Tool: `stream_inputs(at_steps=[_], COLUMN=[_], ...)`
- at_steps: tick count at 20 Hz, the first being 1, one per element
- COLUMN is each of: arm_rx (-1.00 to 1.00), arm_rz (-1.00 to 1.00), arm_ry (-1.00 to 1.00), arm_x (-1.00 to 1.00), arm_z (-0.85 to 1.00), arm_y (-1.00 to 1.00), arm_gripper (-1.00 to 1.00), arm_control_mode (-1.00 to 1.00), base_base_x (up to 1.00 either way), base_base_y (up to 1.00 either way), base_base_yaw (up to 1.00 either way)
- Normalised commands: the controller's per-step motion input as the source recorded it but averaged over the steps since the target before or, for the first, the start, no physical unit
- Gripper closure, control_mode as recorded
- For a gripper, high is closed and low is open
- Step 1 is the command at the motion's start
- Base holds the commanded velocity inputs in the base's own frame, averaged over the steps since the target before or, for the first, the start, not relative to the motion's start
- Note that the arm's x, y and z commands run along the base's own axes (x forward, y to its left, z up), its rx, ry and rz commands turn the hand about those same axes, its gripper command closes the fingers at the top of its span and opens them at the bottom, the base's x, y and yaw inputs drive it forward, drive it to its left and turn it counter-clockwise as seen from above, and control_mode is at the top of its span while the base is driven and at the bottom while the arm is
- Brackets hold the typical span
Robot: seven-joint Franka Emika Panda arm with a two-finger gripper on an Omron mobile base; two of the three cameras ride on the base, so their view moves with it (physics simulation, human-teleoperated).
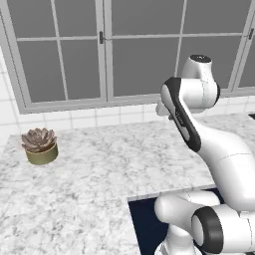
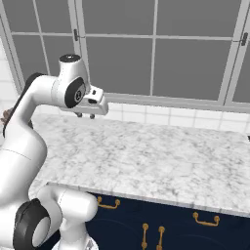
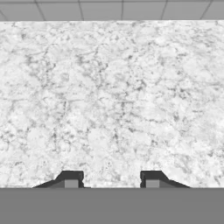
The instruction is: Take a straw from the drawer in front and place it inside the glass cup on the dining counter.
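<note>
In the left base view I see my white arm (image 1: pixel 209 149) going up from the bottom right. It bends over a marble counter (image 1: pixel 99 169). A small pink plant in a round green pot (image 1: pixel 40 146) sits on the counter, far to the left, well away from the arm. Behind the counter there is a white tile wall and a big window (image 1: pixel 79 50) with grey frames. Low down, by the arm's base, I see a dark blue patch (image 1: pixel 144 224) under the counter edge. I cannot tell if that is the drawer.

In the right base view the arm comes up from the bottom left. The gripper (image 2: pixel 85 115) hangs above the counter, near the back wall, and points down. It is not touching the marble. Below the counter edge are dark blue cabinet fronts (image 2: pixel 185 234) with little curved brass handles (image 2: pixel 205 220). They all look shut from here.

In the hand view I look straight down at the marble. The two dark fingertips (image 3: pixel 70 179) stick up at the bottom, apart from each other. The gap between them is bare marble, so the gripper is open and holds nothing. A strip of tiles (image 3: pixel 109 9) runs along the top.
</note>
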Motion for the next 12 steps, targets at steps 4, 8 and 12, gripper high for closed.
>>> stream_inputs(at_steps=[4, 8, 12], arm_rx=[0.0, 0.0, 0.0], arm_rz=[0.0, 0.0, 0.0], arm_ry=[0.0, 0.0, 0.0], arm_x=[0.0, 0.0, 0.0], arm_z=[0.0, 0.0, 0.0], arm_y=[0.0, 0.0, 0.0], arm_gripper=[-1.0, -1.0, -1.0], arm_control_mode=[1.0, 1.0, 1.0], base_base_x=[-0.06, -0.49, -0.88], base_base_y=[0.0, -0.09, -0.61], base_base_yaw=[0.0, 0.0, 0.08])
